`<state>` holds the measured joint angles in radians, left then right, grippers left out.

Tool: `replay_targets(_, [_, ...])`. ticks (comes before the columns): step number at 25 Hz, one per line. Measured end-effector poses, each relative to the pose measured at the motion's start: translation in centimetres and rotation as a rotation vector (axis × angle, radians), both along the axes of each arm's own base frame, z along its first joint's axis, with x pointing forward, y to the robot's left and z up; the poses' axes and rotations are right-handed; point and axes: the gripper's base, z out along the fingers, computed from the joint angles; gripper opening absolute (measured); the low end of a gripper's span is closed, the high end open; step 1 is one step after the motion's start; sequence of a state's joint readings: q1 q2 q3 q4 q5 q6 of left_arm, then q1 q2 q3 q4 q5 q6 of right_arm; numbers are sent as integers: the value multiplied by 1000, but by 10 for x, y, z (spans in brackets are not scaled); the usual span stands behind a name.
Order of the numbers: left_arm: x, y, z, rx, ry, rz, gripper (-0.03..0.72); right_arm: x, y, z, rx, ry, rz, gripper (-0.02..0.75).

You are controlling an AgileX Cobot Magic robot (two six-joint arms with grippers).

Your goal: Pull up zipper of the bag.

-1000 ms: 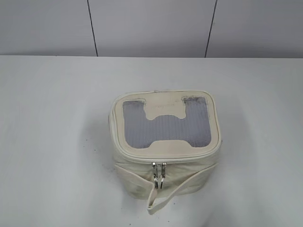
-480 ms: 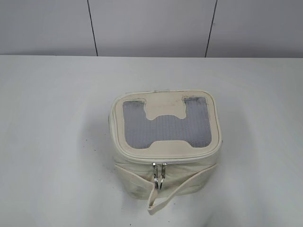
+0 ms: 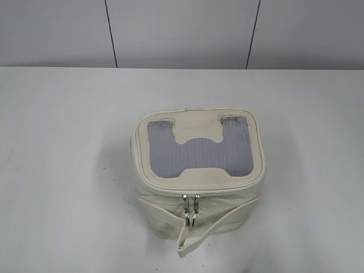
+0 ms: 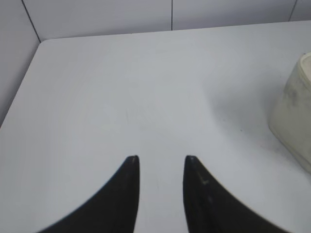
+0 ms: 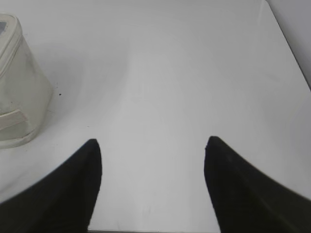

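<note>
Only the exterior view shows the zipper [image 3: 191, 196] pulls (both pincers gape, unseen there).

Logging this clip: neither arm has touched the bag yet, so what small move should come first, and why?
Probably bring the right hand toward the two pulls of the zipper on the bag. Both hands are open over bare table beside the bag, holding nothing; the left hand could follow to steady it.

You see the bag [image 3: 199, 170], a small boxy cream case with a grey ribbed lid panel, standing upright on the white table, its zipper [image 3: 200, 194] running under the lid edge with two silver pulls hanging side by side at the front.
</note>
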<state>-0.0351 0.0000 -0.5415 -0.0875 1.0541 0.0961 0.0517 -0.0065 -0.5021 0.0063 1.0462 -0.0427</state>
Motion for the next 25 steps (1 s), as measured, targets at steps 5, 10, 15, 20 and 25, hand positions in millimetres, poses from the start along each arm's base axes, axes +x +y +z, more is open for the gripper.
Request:
replay_targets(5, [-1,0,0,0,-6,7,243,0,1,0,4,1,-23,522])
replay_targets(10, [-1,0,0,0,-6,9,243,0,1,0,6,1,-38,522])
replay_targets(15, [-1,0,0,0,-6,10,243,0,1,0,6,1,-38,522])
replay_targets(20, [-1,0,0,0,-6,10,243,0,1,0,6,1,-38,522])
replay_targets(25, [-1,0,0,0,-6,10,243,0,1,0,6,1,-38,522])
